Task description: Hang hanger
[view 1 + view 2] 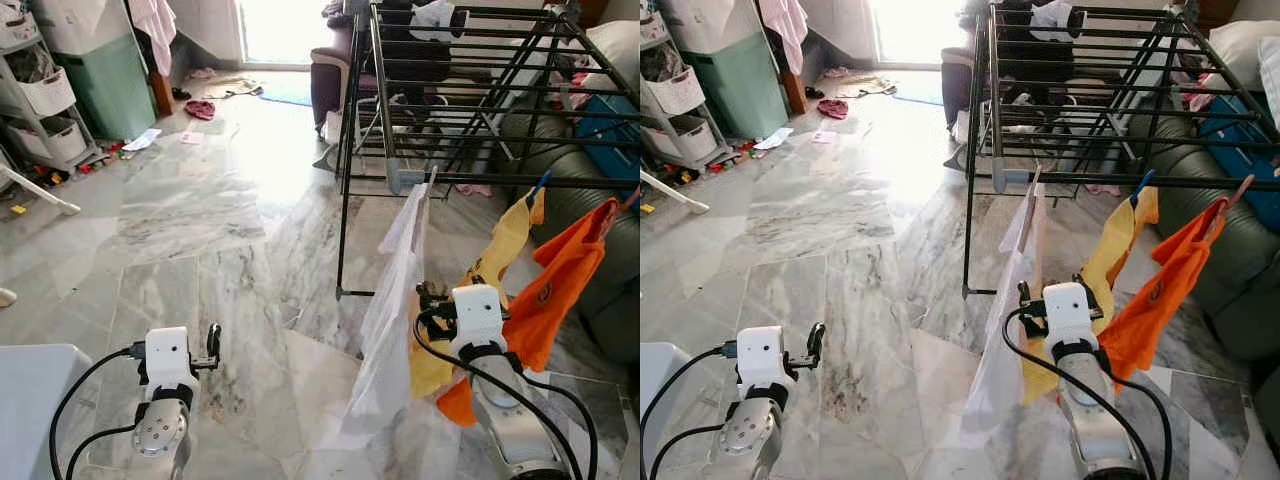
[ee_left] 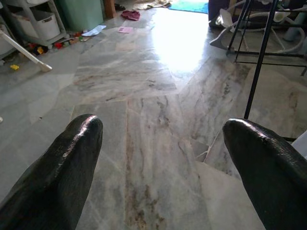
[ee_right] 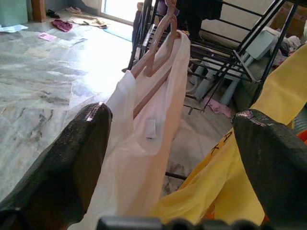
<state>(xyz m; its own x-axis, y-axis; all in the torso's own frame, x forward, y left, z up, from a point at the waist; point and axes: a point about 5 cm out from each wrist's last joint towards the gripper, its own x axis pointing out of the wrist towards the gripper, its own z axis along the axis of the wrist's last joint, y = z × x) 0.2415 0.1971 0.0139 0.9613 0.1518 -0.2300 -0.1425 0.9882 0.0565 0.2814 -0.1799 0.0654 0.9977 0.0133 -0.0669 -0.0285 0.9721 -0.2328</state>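
White shirt (image 1: 385,320) on its pink hanger (image 3: 153,57) hangs from the rack (image 1: 470,180) at our one o'clock; soft, light cloth, so we'd grip the stiff hanger. Right gripper (image 3: 168,158) and left gripper (image 2: 163,163) are both spread, empty.

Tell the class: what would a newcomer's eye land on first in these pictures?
Three garments hang in a row from the near rail of the black drying rack: a white garment on a pink hanger, then a yellow garment and an orange garment. The right gripper is open beside the white garment, while the left gripper hangs open above the sunlit marble floor.
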